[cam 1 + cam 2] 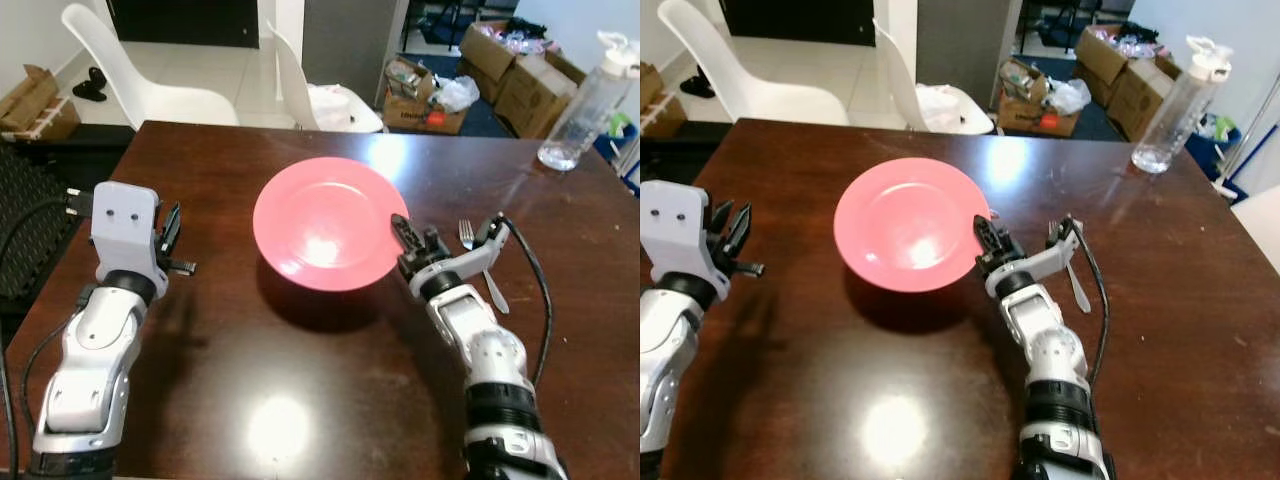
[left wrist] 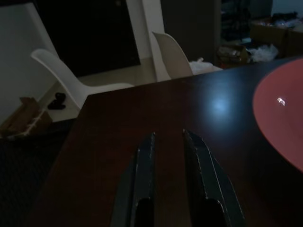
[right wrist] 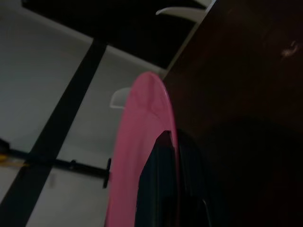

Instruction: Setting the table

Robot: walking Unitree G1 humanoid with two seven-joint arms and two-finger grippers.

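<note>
Left eye view: the pink plate (image 1: 325, 222), held above the dark surface (image 1: 300, 400), is pinched at its near right rim by the right hand (image 1: 405, 240); stiff, slick and breakable, its rim is judged the best hold.

You see the left gripper (image 2: 168, 156) above the dark wooden table (image 2: 142, 118), its two black fingers (image 2: 142, 189) slightly apart with nothing between them. The pink plate (image 2: 284, 123) is held up by the right gripper. Two white chairs (image 2: 71, 80) stand behind the table.
</note>
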